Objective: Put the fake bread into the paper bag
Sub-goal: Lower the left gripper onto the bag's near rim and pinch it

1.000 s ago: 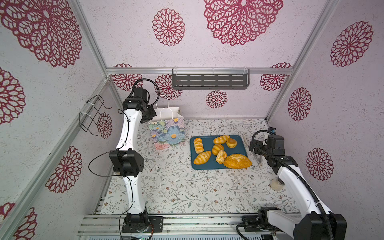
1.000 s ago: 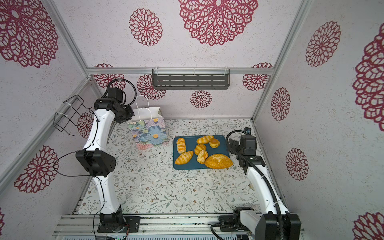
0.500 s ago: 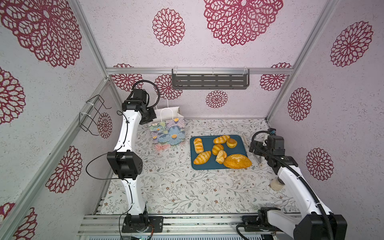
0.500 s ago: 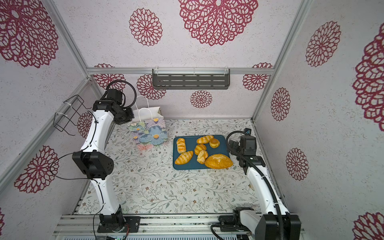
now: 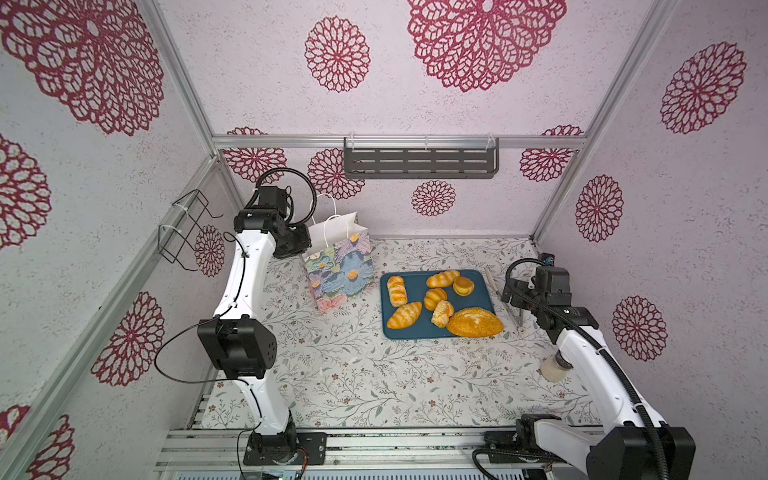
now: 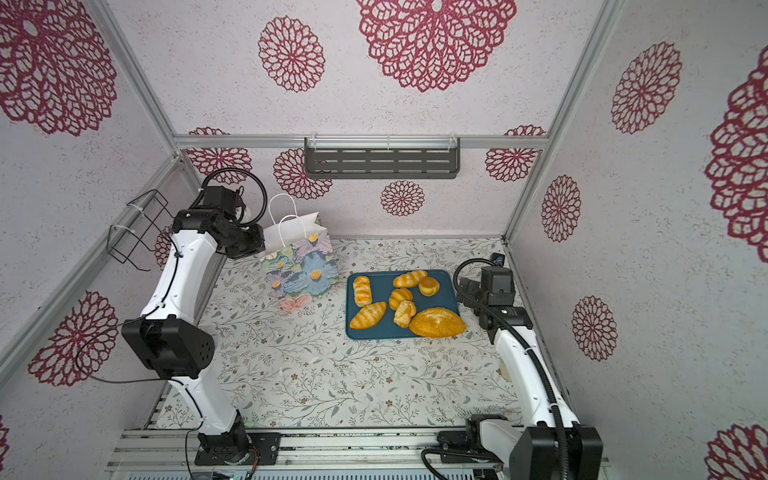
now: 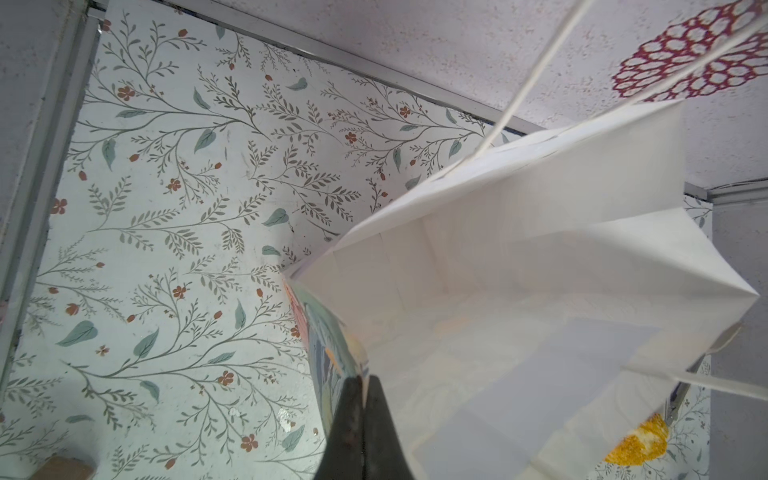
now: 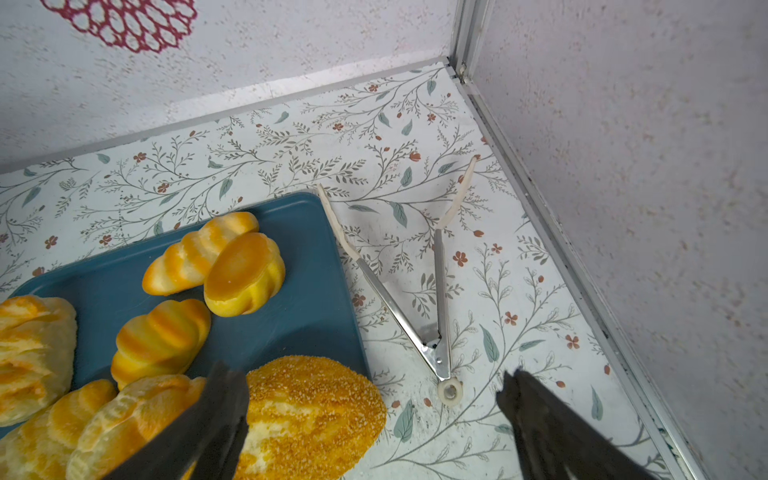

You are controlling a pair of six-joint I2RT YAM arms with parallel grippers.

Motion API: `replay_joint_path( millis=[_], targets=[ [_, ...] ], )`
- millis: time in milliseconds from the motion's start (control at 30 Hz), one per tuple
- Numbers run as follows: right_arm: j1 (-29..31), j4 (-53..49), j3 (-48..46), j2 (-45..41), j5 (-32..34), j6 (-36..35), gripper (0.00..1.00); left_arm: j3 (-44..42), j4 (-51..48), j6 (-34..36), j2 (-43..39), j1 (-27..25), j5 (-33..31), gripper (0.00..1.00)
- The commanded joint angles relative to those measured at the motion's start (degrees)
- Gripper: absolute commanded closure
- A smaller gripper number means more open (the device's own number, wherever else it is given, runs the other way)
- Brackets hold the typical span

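The paper bag (image 5: 340, 266) (image 6: 305, 266) stands upright at the back left, with a flowered front and white cord handles. My left gripper (image 7: 365, 386) is shut on the bag's near rim; the bag's white inside (image 7: 478, 291) is bare. Several glossy golden pieces of fake bread lie on the teal tray (image 5: 415, 282) (image 8: 299, 257), among them a large oval loaf (image 5: 473, 322) (image 8: 316, 411) and a round bun (image 5: 463, 286). My right gripper (image 8: 368, 374) (image 5: 512, 293) hangs open by the tray's right edge, above the loaf's end, holding nothing.
Cream-tipped metal tongs (image 8: 415, 299) (image 5: 505, 303) lie open on the table between the tray and the right wall. A dark slotted shelf (image 5: 419, 164) hangs on the back wall, a wire holder (image 5: 187, 232) on the left wall. A small white pot (image 5: 555, 368) sits beside my right arm.
My left arm's elbow has swung a little to the left while the gripper keeps its hold on the bag's rim. The right arm and the bread have not moved.
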Motion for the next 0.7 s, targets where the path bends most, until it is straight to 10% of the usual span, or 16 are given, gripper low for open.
replay_joint_path(
  millis=[0, 667],
  targets=[
    [-0.2, 0.6, 2.6, 0.2, 0.1, -1.7, 0.01, -3.8, 3.8, 2.5, -4.2, 1.3, 2.9, 1.0],
    [-0.3, -3.0, 5.5, 6.0, -0.3, -9.2, 0.01, -19.2, 10.5, 5.7, -13.8, 2.2, 10.8, 1.0]
  ],
)
